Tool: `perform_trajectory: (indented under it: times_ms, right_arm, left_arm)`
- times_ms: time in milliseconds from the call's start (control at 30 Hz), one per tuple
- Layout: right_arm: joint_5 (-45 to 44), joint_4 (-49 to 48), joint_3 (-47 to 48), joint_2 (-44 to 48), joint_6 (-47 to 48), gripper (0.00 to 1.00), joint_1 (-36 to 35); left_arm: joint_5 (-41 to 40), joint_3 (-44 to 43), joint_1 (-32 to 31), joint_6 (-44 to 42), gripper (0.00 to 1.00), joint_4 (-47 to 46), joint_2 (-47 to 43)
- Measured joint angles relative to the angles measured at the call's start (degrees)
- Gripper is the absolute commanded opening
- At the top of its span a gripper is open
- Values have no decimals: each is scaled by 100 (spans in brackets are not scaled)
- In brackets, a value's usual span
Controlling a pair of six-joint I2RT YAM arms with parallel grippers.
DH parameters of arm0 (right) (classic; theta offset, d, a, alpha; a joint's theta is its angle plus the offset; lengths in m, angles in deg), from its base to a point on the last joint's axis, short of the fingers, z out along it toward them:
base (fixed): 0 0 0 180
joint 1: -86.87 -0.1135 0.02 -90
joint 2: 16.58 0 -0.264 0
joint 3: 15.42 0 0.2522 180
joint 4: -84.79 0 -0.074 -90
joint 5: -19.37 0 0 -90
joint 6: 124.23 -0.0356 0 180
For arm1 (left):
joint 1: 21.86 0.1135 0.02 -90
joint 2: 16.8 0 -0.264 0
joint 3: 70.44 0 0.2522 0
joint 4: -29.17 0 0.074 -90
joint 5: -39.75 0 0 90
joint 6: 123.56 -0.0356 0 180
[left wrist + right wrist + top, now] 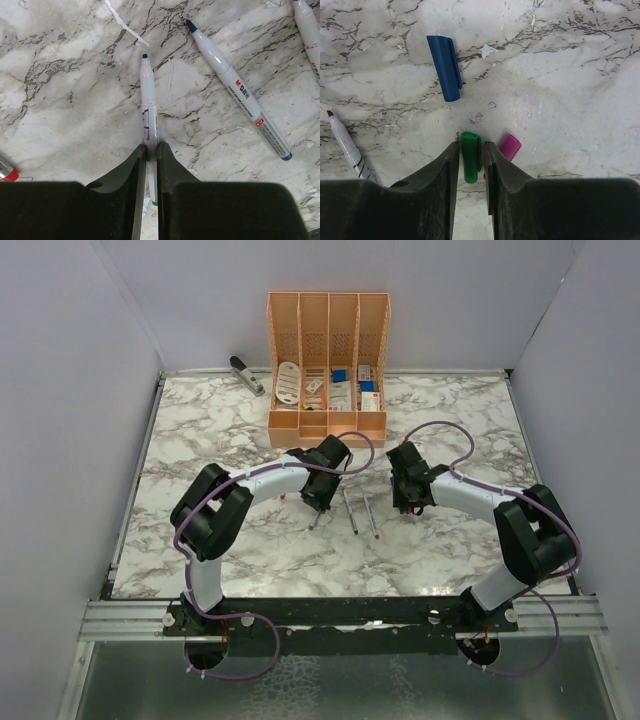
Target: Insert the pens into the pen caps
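My left gripper (pixel 152 146) is shut on a grey-white pen (pixel 148 100) with a dark green tip, low over the marble table; it also shows in the top view (pixel 318 502). A blue-tipped pen (pixel 240 92) lies to its right, and another pen (pixel 310 30) lies at the top right edge. My right gripper (pixel 471 144) is closing round a green cap (pixel 470 160) at the table; it also shows in the top view (pixel 410 508). A magenta cap (pixel 510 146) lies just right of it and a blue cap (pixel 445 67) lies ahead. The yellow cap shows beside my left arm in the top view.
An orange organizer (pixel 328 320) with white stationery stands at the back centre. A grey stapler (pixel 246 374) lies to its left. Two pens (pixel 350 510) lie between the grippers. A dark-red-tipped pen (pixel 345 145) lies left of my right gripper. A red-ended pen (pixel 6 172) is at the left edge.
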Motion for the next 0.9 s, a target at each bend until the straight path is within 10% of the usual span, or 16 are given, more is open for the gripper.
perform_trajectory:
  times_ms: [267, 500, 900]
  right_arm:
    - [-44, 94, 48, -44, -208, 24, -13]
    - [-122, 275, 146, -103, -400, 1, -66]
    - [-140, 721, 350, -151, -476, 1, -109]
  left_arm:
    - [68, -7, 35, -31, 0, 0, 0]
    - [164, -44, 85, -70, 0, 0, 0]
    - [238, -46, 170, -118, 0, -2, -20]
